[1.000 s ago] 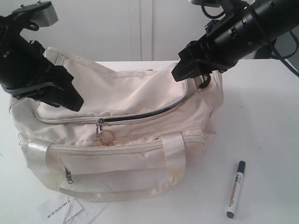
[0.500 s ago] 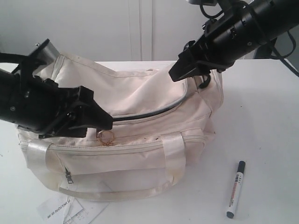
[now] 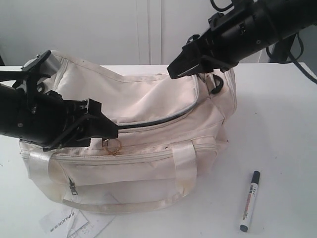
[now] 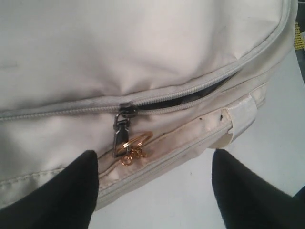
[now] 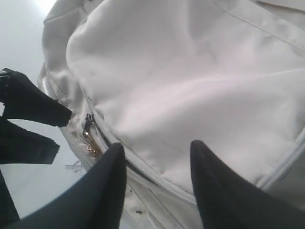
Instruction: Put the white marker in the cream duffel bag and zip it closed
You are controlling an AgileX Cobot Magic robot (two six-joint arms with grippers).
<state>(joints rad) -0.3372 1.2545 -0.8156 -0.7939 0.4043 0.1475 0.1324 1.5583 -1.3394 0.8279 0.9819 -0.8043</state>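
Note:
The cream duffel bag (image 3: 148,101) lies on the white table, its curved top zip partly open with a dark gap showing. The zip slider with a gold ring (image 3: 113,144) hangs at the front left of the flap. My left gripper (image 3: 108,130) hovers open just beside that slider (image 4: 121,136), nothing between its fingers (image 4: 153,157). Over the right part of the top flap (image 5: 190,71), my right gripper (image 3: 174,71) is open and empty (image 5: 157,145). The white marker (image 3: 249,201) with its black cap lies on the table, front right of the bag.
A printed paper tag (image 3: 67,221) lies by the bag's front left corner. A black buckle (image 3: 216,84) sits at the bag's right end. The front strap handle (image 3: 185,166) drapes over the front pocket. A white wall stands behind the table.
My left arm has swung down from the bag's left end to the zip slider at the front. The right gripper has shifted left over the flap. The marker has not moved.

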